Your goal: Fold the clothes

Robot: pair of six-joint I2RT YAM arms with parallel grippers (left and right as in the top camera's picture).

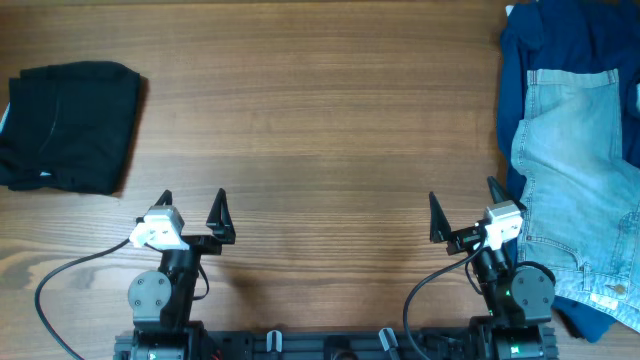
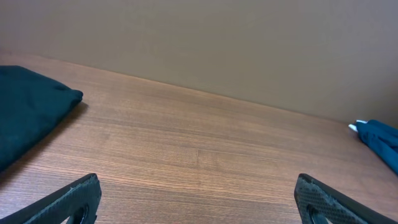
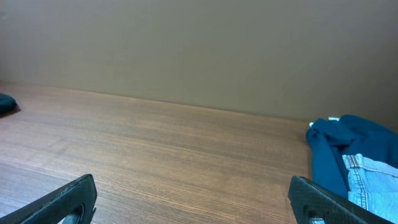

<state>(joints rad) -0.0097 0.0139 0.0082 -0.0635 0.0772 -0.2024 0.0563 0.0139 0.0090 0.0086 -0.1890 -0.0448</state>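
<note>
The right gripper shows its 2 dark fingers in the bottom corners of the frame, spread wide apart over the bare wooden table. At the right edge a dark-blue garment lies bunched, with the pale denim shorts on it in the lower right. A dark cloth peeks in at mid left, below a plain wall.

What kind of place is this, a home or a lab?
Likely a robotics lab bench: left tool and right tool poised over a wooden table, plain wall behind, denim shorts and a black garment laid out.
</note>
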